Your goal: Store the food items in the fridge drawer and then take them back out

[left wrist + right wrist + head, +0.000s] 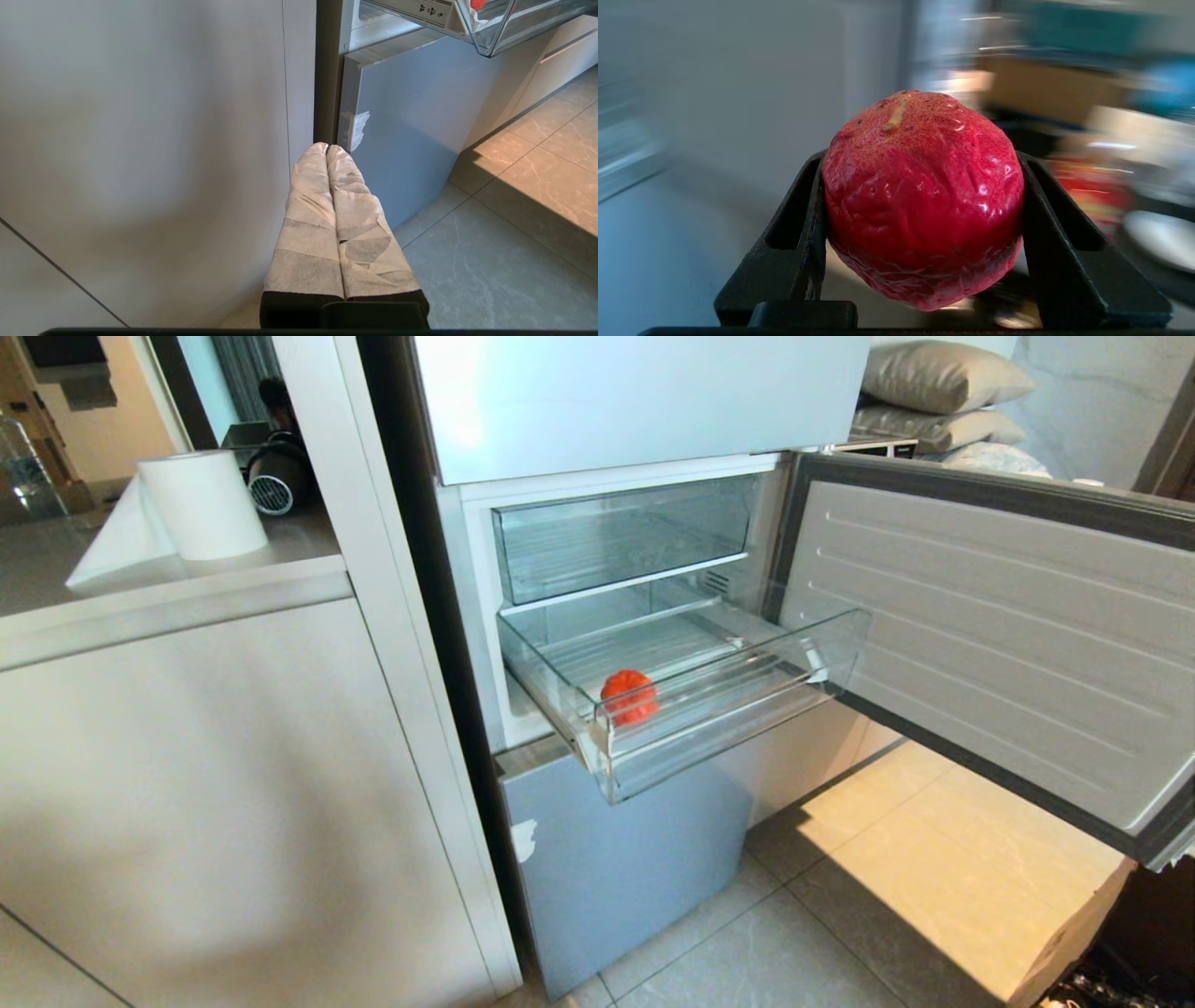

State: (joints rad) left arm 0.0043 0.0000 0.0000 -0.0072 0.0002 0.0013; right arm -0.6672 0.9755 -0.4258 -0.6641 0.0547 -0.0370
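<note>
The fridge drawer (738, 714) is pulled out, clear plastic with a ribbed floor. One small orange-red food item (629, 696) lies near its front left corner. Neither arm shows in the head view. In the right wrist view my right gripper (920, 158) is shut on a second food item, a wrinkled dark red round fruit (922, 200), pinched on both sides by the black fingers; the surroundings there are smeared. My left gripper (327, 148) is shut and empty, its cloth-wrapped fingers low beside the fridge, below the fridge drawer's corner (490, 39).
The fridge door (980, 635) stands wide open on the right. A shallower clear tray (616, 537) sits above the drawer, a pale blue panel (616, 868) below it. A white cabinet (215, 784) with a paper roll (201, 504) is on the left. Tiled floor (840, 915) lies in front.
</note>
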